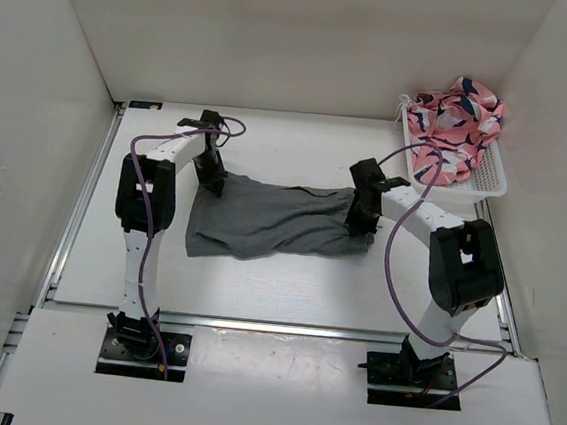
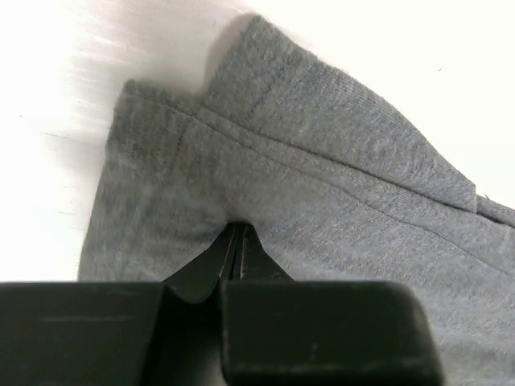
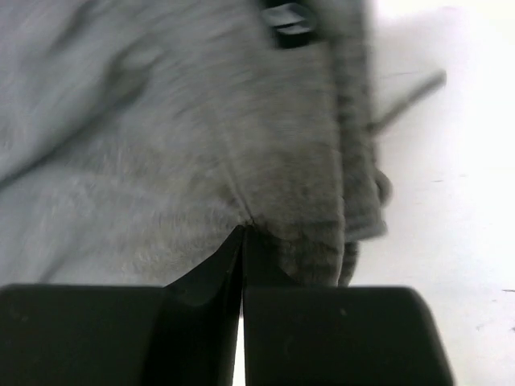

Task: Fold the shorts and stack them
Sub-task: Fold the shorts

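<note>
Lying spread across the centre of the white tabletop (image 1: 287, 283), the plain mid-grey soft fabric shorts (image 1: 268, 221) are gripped at both ends. The left end effector (image 1: 211, 180) is clenched on their 10 o'clock corner. The right end effector (image 1: 361, 225) is clenched on their 3 o'clock edge. A white plastic basket (image 1: 488, 177) of pink patterned cloth (image 1: 459, 114) stands at 2 o'clock.

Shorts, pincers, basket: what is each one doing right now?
Shorts: unfolded on the table, pinched at two ends.
Left pincer: shut on shorts.
Right pincer: shut on shorts.
Basket: upright, full.
Pink cloth: bunched up inside it.
</note>
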Controlling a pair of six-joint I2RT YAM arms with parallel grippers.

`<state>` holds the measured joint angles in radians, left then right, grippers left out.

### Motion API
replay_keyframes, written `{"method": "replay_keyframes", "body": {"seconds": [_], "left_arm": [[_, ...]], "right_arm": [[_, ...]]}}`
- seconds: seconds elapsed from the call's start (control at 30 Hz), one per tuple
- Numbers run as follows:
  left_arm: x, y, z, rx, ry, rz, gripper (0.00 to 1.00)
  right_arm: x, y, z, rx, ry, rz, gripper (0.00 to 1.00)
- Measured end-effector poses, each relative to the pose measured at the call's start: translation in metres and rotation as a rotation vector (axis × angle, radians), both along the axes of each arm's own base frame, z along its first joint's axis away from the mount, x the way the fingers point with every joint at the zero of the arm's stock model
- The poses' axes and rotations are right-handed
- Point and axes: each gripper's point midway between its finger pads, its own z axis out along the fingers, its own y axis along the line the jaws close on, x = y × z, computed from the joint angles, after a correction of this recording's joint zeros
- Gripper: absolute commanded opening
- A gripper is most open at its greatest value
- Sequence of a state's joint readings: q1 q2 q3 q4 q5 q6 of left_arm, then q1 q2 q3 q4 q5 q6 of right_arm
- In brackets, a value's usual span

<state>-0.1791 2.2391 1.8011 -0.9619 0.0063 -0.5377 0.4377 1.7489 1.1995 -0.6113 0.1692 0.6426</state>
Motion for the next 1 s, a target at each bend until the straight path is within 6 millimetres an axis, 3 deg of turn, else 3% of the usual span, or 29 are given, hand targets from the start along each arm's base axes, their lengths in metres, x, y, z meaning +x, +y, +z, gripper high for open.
{"method": "replay_keyframes", "body": {"seconds": [0.23, 0.33, 0.37, 0.4, 0.47, 0.5, 0.53, 0.57, 0.6, 0.63, 0.73, 0.8, 0.87, 1.0], "left_arm": [[0.002, 0.003, -0.001, 0.012, 0.005, -0.003, 0.10], [0.006, 0.010, 0.005, 0.037, -0.002, -0.003, 0.10], [0.008, 0.013, 0.008, 0.047, -0.011, -0.003, 0.10], [0.011, 0.015, 0.012, 0.056, -0.020, -0.002, 0.13], [0.018, 0.020, 0.020, 0.073, -0.045, -0.004, 0.29], [0.019, 0.022, 0.024, 0.080, -0.054, -0.005, 0.38], [0.019, 0.025, 0.028, 0.087, -0.059, -0.003, 0.65], [0.018, 0.027, 0.033, 0.094, -0.065, -0.007, 0.81], [0.017, 0.028, 0.039, 0.098, -0.073, -0.008, 0.95], [0.017, 0.029, 0.047, 0.099, -0.085, -0.008, 1.00], [0.013, 0.031, 0.074, 0.090, -0.138, 0.000, 1.00], [0.004, 0.033, 0.089, 0.082, -0.166, 0.004, 0.99], [-0.007, 0.036, 0.098, 0.077, -0.179, 0.008, 0.97], [-0.026, 0.037, 0.097, 0.062, -0.162, 0.012, 0.97]], "right_arm": [[0.020, -0.031, -0.021, -0.014, 0.009, -0.102, 0.01], [0.021, -0.032, -0.019, -0.006, 0.000, -0.096, 0.22], [0.020, -0.031, -0.016, 0.000, -0.003, -0.089, 0.47], [0.020, -0.030, -0.011, 0.011, -0.011, -0.084, 0.60], [0.020, -0.029, 0.006, 0.030, -0.050, -0.064, 0.86], [0.021, -0.029, 0.018, 0.040, -0.081, -0.061, 0.91], [0.022, -0.030, 0.034, 0.047, -0.120, -0.055, 0.93], [0.022, -0.032, 0.050, 0.057, -0.163, -0.056, 1.00], [0.023, -0.035, 0.066, 0.067, -0.204, -0.064, 1.00], [0.024, -0.040, 0.080, 0.076, -0.240, -0.075, 1.00], [0.030, -0.067, 0.096, 0.114, -0.287, -0.146, 1.00], [0.029, -0.088, 0.083, 0.135, -0.261, -0.200, 1.00], [0.015, -0.106, 0.055, 0.149, -0.180, -0.254, 1.00], [-0.011, -0.103, 0.022, 0.216, -0.064, -0.254, 1.00]]}}
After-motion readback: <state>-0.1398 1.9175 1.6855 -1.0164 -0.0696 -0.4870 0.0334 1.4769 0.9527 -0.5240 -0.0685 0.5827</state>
